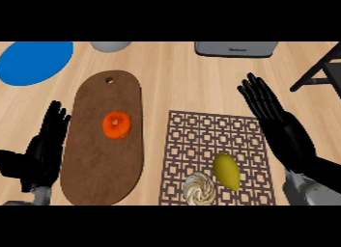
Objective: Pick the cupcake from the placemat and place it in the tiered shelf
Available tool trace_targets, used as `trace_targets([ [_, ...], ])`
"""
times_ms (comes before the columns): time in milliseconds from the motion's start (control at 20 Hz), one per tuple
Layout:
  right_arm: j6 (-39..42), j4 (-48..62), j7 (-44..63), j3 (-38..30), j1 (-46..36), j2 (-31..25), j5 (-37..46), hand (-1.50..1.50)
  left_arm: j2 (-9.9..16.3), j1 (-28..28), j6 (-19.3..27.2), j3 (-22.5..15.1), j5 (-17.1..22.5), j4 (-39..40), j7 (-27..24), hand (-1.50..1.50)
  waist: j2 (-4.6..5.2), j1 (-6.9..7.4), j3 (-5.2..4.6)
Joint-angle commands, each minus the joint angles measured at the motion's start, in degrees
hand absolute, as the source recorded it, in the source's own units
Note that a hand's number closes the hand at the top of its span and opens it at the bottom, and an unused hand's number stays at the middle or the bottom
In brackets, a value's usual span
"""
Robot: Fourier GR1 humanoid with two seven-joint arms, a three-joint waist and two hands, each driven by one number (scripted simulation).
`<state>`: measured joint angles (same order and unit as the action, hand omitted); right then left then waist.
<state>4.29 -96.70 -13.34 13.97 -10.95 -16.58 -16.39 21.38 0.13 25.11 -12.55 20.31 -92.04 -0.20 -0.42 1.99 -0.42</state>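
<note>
The cupcake [200, 189], pale with swirled frosting, sits at the near edge of the patterned brown placemat [201, 135]. Part of the black tiered shelf [322, 67] shows at the upper right edge. My right hand [276, 118] hovers over the placemat's right side with straight fingers pointing away, up and to the right of the cupcake, holding nothing. At the lower left my left hand [41, 149] rests open beside the wooden board, fingers up.
A yellow lemon-like fruit [227, 171] lies on the placemat right beside the cupcake. An orange fruit [116, 124] sits on a brown cutting board [105, 159]. A blue plate [34, 61], a grey bowl [110, 46] and a grey appliance [235, 48] line the far edge.
</note>
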Motion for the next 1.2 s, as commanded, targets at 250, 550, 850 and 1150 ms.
trace_targets([
  [250,-21.0,-6.6,6.6,-13.2,14.2,-6.8,13.1,1.5,4.7,6.1,-2.6,1.8,2.9,6.8,8.6,0.0,-0.66,-10.16,0.04],
  [550,-29.8,-7.4,15.9,-11.8,32.9,-3.3,18.1,-1.5,4.4,6.2,-8.2,0.5,6.2,7.9,10.8,0.0,0.09,-7.39,0.19],
  [850,-24.9,-24.6,13.3,-3.7,50.0,-6.4,22.3,-1.5,4.5,3.7,-10.0,0.2,5.7,8.7,12.2,0.0,0.15,-4.53,0.29],
  [1150,-22.4,-40.9,27.4,2.7,55.3,-11.3,29.5,-1.5,3.8,-0.9,-9.9,0.2,4.8,9.8,14.4,0.0,0.47,-3.09,0.25],
])
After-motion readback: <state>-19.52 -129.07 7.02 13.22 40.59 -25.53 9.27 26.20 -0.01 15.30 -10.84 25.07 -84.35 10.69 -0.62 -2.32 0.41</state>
